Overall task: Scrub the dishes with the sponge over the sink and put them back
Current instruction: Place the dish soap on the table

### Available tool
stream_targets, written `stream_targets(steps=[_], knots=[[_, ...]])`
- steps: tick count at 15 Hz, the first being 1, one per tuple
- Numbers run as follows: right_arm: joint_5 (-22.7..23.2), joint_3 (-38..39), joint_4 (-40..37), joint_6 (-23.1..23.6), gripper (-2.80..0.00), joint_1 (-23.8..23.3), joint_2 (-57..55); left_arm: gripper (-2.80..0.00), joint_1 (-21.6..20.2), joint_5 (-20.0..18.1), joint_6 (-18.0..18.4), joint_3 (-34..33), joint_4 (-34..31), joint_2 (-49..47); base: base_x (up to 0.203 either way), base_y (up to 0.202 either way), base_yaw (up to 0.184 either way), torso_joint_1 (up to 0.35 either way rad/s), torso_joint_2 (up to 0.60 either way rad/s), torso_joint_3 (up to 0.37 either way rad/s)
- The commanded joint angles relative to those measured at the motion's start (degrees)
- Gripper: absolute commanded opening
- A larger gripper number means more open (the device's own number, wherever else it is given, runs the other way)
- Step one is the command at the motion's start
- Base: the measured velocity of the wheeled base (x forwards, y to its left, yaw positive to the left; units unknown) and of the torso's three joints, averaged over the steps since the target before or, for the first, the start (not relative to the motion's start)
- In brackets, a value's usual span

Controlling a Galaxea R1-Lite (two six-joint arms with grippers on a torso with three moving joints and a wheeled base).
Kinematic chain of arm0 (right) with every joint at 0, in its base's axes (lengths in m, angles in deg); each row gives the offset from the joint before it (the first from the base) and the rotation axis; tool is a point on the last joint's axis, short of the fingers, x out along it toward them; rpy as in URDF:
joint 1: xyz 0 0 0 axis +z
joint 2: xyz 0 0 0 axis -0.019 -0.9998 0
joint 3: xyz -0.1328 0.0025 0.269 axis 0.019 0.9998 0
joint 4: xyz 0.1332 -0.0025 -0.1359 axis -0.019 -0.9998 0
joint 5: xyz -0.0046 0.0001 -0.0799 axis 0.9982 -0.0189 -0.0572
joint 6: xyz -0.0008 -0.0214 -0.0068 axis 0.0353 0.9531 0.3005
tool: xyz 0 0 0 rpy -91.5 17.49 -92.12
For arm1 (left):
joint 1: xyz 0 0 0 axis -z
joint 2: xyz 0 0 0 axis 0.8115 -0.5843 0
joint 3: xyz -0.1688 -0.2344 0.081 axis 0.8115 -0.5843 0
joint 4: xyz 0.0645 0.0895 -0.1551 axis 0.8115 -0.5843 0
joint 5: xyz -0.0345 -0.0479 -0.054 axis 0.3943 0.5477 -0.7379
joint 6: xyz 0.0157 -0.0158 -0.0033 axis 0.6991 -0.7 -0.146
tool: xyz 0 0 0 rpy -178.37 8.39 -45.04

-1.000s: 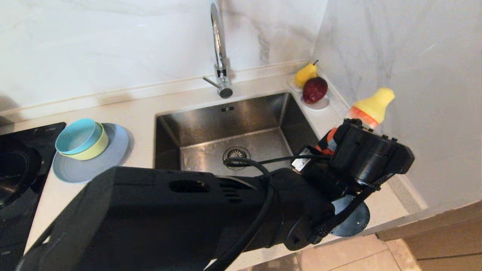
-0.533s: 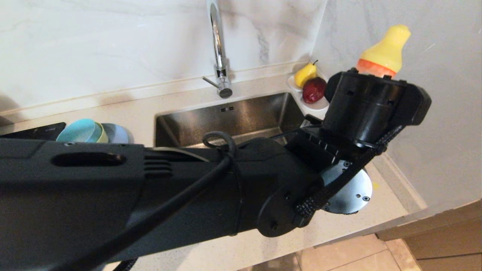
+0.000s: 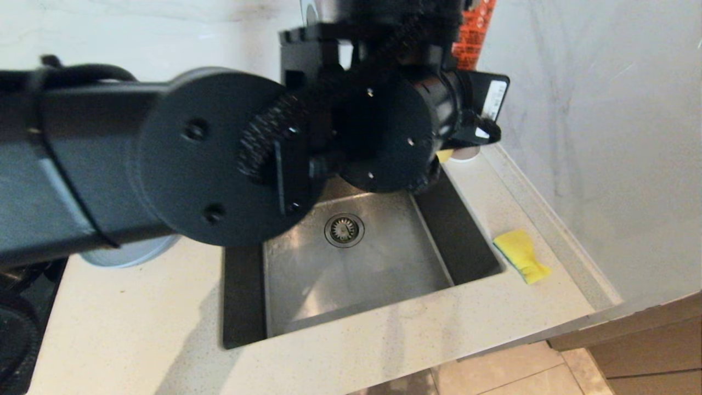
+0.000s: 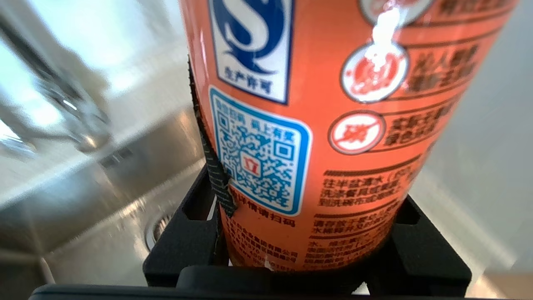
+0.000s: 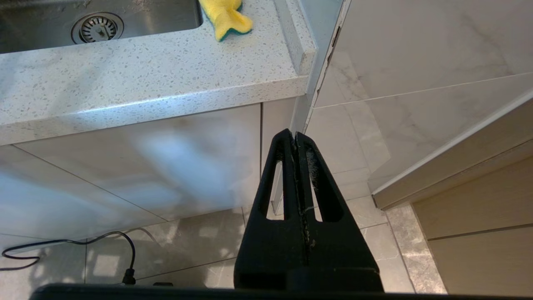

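One speckled pale stone bench (image 3: 137,329) wrapped the steel sink (image 3: 356,258); the sponge (image 3: 521,255) lay at the sink's 3 o'clock. Left end effector (image 4: 300,233) clamped an orange detergent bottle (image 4: 333,125) up high. Right end effector (image 5: 296,143) hung closed, empty, over marble floor tiles (image 5: 358,183).

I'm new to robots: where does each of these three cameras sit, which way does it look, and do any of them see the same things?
Head view: up on the robot's head, looking down at the sink; the raised left arm fills much of it.
Left wrist view: behind the left tool, facing the orange detergent bottle it grips, sink behind.
Right wrist view: behind the shut right tool, low beside the counter, facing the cabinet front and floor.
Shared: head and right wrist views both show the yellow sponge and the drain.
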Motion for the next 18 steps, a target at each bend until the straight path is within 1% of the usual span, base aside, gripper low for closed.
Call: stream_targets(steps=[1, 6, 8, 13, 14, 16, 18], knots=[[-0.01, -0.06, 0.01, 0.01, -2.8, 0.0, -0.01, -2.8, -1.33, -1.44, 0.1, 0.02, -0.04, 6.02, 0.0, 0.0, 0.0, 0.0, 0.0, 0.0], [-0.01, -0.03, 0.01, 0.01, -2.8, 0.0, -0.01, -2.8, -1.99, -2.6, 0.48, -0.06, -0.29, 12.07, 0.0, 0.0, 0.0, 0.0, 0.0, 0.0], [0.08, -0.06, 0.01, 0.01, -2.8, 0.0, -0.01, -2.8, -3.56, -2.64, 0.49, -0.06, -0.64, 13.94, 0.0, 0.0, 0.0, 0.0, 0.0, 0.0], [-0.01, -0.06, 0.01, 0.01, -2.8, 0.0, -0.01, -2.8, -9.54, -2.77, 0.21, -1.04, -1.4, 19.81, 0.0, 0.0, 0.0, 0.0, 0.0, 0.0], [-0.01, -0.06, 0.01, 0.01, -2.8, 0.0, -0.01, -2.8, -12.35, -3.13, 0.21, -2.19, -1.05, 21.18, 0.0, 0.0, 0.0, 0.0, 0.0, 0.0], [0.06, -0.06, 0.01, 0.01, -2.8, 0.0, -0.01, -2.8, -17.02, -5.79, 0.19, -5.27, -0.69, 24.23, 0.0, 0.0, 0.0, 0.0, 0.0, 0.0], [-0.01, -0.05, 0.01, 0.01, -2.8, 0.0, -0.01, -2.8, -20.83, -8.2, 0.04, -6.29, -0.62, 26.06, 0.0, 0.0, 0.0, 0.0, 0.0, 0.0]])
